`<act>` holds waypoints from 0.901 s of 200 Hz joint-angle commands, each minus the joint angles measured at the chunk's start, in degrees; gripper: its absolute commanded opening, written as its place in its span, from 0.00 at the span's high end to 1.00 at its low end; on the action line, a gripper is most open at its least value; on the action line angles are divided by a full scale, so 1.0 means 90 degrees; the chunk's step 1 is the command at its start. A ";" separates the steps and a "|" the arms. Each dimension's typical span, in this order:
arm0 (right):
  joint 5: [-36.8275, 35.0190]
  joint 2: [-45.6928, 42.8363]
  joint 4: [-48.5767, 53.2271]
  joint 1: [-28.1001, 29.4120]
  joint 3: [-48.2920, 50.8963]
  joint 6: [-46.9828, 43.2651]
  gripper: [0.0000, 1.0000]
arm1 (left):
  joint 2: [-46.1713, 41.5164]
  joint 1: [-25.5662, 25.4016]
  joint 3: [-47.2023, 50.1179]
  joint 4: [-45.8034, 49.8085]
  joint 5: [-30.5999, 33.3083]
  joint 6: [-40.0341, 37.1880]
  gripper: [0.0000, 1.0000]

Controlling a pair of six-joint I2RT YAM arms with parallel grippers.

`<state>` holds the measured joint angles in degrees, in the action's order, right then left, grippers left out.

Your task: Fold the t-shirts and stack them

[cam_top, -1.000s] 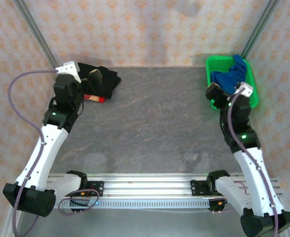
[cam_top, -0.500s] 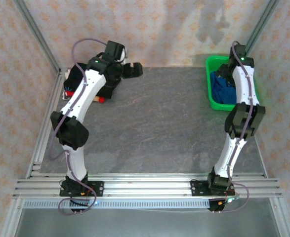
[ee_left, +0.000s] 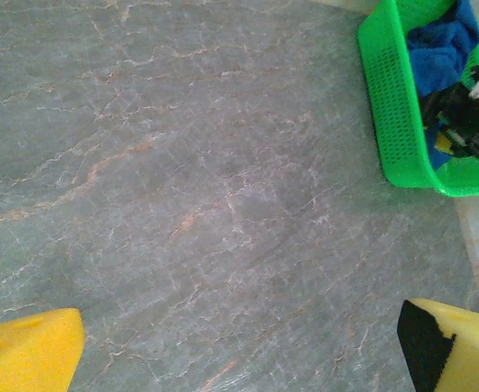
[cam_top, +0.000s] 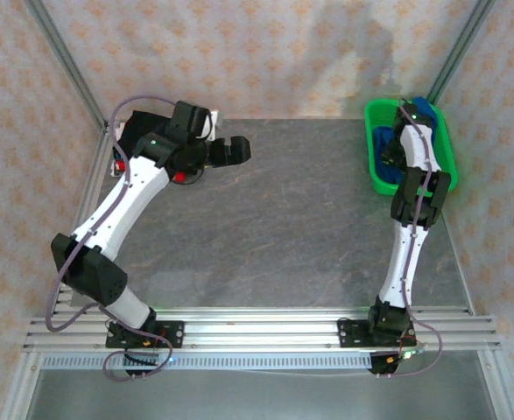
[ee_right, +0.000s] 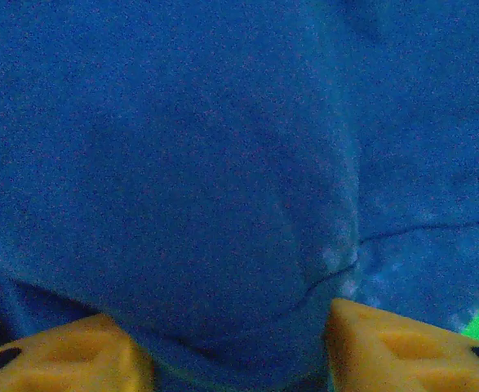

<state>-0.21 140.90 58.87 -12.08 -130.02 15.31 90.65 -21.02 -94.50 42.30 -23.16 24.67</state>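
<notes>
Showing 1 blue t-shirt [ee_right: 182,163], 1 black t-shirt [cam_top: 136,131], 1 basket [ee_left: 390,106].

The left arm has moved away from the black tee [cam_top: 137,131], and the left gripper [cam_top: 239,149] now pokes toward 3 o'clock over the table [cam_top: 283,219]. The right arm has straightened toward 12 o'clock. The right gripper [ee_right: 239,347] is now down in the green basket [cam_top: 381,185], jaws drawn in around the blue tee [ee_right: 206,163].

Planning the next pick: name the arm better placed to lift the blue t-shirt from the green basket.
Right. The right gripper is in the green basket, fingers either side of the blue t-shirt. The left gripper hangs open over the table, well away.
</notes>
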 commanded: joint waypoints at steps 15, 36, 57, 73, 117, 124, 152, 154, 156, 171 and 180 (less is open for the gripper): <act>0.0138 -0.0072 -0.0630 -0.0064 0.0168 0.0236 0.89 | -0.0230 -0.0018 0.0165 -0.0472 0.0176 0.0082 0.00; 0.0473 -0.0459 -0.0877 -0.0055 0.0190 0.0413 1.00 | -0.0201 -0.0018 0.0108 -0.0457 0.0180 0.0053 0.00; 0.0949 -0.1351 -0.1663 -0.0043 0.0566 0.0519 1.00 | -0.0225 -0.0018 0.0086 -0.0528 0.0245 0.0014 0.00; 0.1354 -0.2135 -0.2192 -0.0008 0.0733 0.0685 1.00 | -0.0206 -0.0002 -0.0015 -0.0519 0.0386 0.0002 0.00; 0.2913 -0.4039 -0.4109 0.0470 0.1077 0.1829 1.00 | -0.0010 0.0245 -0.0699 -0.0704 0.0444 0.0081 0.00; 0.3201 -0.4223 -0.4432 0.0637 0.1011 0.2068 1.00 | 0.0038 0.0320 -0.0889 -0.0730 0.0432 0.0099 0.00; 0.4141 -0.4222 -0.4811 0.1542 -0.0214 0.2961 1.00 | 0.0276 0.0600 -0.1822 -0.0637 0.0464 0.0072 0.00; 0.4202 -0.4191 -0.4815 0.1624 -0.0339 0.3009 1.00 | 0.0298 0.0634 -0.1897 -0.0611 0.0461 0.0072 0.00; 0.4266 -0.4162 -0.4813 0.1698 -0.0478 0.3046 1.00 | 0.0318 0.0657 -0.1952 -0.0582 0.0468 0.0077 0.00; 0.4532 -0.3753 -0.4442 0.2308 -0.1684 0.3128 1.00 | 0.0375 0.0937 -0.2474 -0.0395 0.0487 0.0082 0.00; 0.4531 -0.3505 -0.4114 0.2614 -0.2380 0.3153 1.00 | 0.0331 0.1122 -0.2694 -0.0292 0.0531 0.0114 0.00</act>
<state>33.01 104.53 20.93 5.43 -139.81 38.68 93.93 -14.39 -112.92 38.11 -20.29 25.12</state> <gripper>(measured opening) 0.053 0.998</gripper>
